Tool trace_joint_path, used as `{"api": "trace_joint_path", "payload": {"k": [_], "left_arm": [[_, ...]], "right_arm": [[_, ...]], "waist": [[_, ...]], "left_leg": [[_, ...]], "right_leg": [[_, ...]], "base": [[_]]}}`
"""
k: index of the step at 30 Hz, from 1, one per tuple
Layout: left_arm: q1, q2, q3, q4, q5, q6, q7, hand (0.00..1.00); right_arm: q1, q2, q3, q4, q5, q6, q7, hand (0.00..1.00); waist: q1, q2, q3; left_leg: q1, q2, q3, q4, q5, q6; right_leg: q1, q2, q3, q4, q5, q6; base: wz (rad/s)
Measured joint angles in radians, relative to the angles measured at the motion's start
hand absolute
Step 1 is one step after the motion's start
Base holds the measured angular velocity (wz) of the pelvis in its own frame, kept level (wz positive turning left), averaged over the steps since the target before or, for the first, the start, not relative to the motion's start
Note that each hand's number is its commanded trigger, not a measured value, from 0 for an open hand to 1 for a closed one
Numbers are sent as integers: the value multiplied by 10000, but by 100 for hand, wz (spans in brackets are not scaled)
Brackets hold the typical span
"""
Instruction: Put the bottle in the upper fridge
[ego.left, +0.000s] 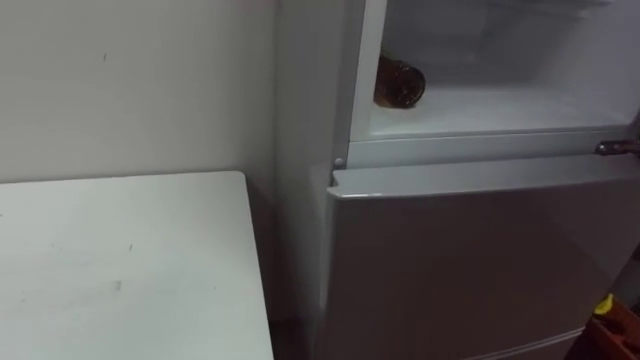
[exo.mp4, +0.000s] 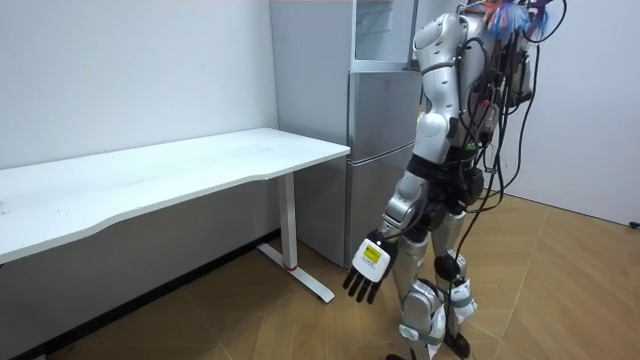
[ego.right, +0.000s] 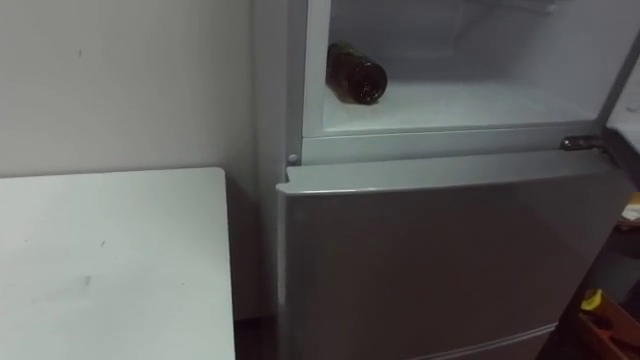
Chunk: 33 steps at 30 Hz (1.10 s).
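- Left eye view: found the brown bottle (ego.left: 400, 83) lying on its side on the floor of the open upper fridge compartment (ego.left: 520, 112), at its left side and free of any hand. Read its long axis as running back to front, with the round end toward the opening and turned a little to the right. Noted the lower door (ego.left: 470, 260) closed and the white worktop (ego.left: 120, 270) just to its left.
- Room view: saw the left hand (exo.mp4: 365, 270) hanging low beside the leg, fingers straight and slightly spread, holding nothing. Placed the bottle well above and ahead of it.
- Right eye view: saw the bottle lying the same way, a little in from the front edge. Judged the placing done, with at most the closing-up left.
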Motion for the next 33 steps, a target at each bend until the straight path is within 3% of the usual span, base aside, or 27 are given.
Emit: {"api": "trace_joint_path", "payload": {"k": [5,6,10,16,23,33], "left_arm": [[5,26,0,-9,188,-15,6,0],[26,41,-4,-7,192,-13,10,0],[52,103,-126,-3,193,74,15,0],[54,173,-120,13,200,140,114,0],[55,208,-105,90,396,146,110,0],[25,223,-119,127,399,150,5,0]], "right_arm": [[-392,-675,-15,-702,-200,-123,117,0],[-397,-766,-18,-812,-289,-216,213,0],[-392,-766,-18,-1169,-979,-244,348,0],[-407,-764,5,-1864,-1393,-240,677,0],[-416,-764,26,-2230,-1392,-240,835,0],[-973,-764,352,-2357,-1390,-239,1846,0]], "waist": [[-5,-211,7],[7,-242,39],[48,-308,-4],[279,-119,-80],[436,92,-28],[542,-84,17]], "left_leg": [[-15,13,-20,26,0,0],[-26,18,-33,41,-1,0],[-78,37,-97,42,-6,1],[-59,41,-137,4,-5,1],[-8,43,-155,3,-5,0],[31,39,-180,20,-3,1]], "right_leg": [[52,8,-26,-145,17,-9],[70,10,-41,-161,18,-7],[142,34,-136,-303,121,-8],[180,45,-165,-294,159,-6],[232,43,-176,-271,159,-10],[342,51,-171,-316,158,-10]], "base": [[2],[6],[5],[2],[0],[0]]}}
